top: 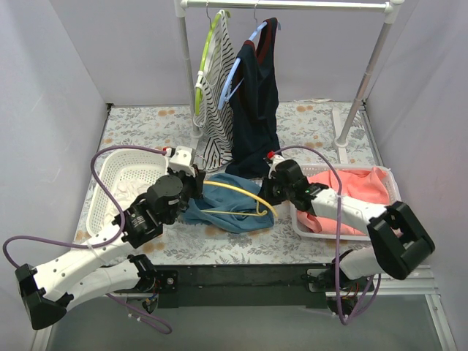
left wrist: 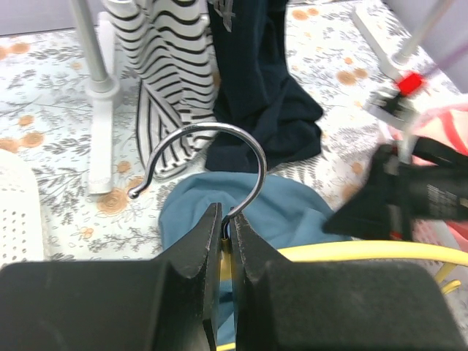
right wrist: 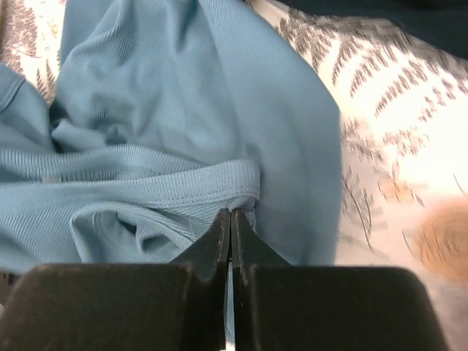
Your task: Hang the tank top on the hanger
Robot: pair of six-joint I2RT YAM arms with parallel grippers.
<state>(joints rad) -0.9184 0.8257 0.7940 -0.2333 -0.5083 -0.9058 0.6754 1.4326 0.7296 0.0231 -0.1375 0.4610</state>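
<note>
- The left gripper is clamping shut on the neck of the thin yellow plastic hanger, whose long axis is running toward 3 o'clock over the crumpled teal-blue fabric tank top on the table.
- The right gripper, at the top's 3 o'clock edge, is pinching its hem nearest the hanger's free end.

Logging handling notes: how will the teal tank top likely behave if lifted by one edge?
Probably floppy: the tank top lies in soft folds. Lifted by the right gripper, shut on its hem, it would likely sag and drape. It looks like thin ribbed knit, so probably light.
</note>
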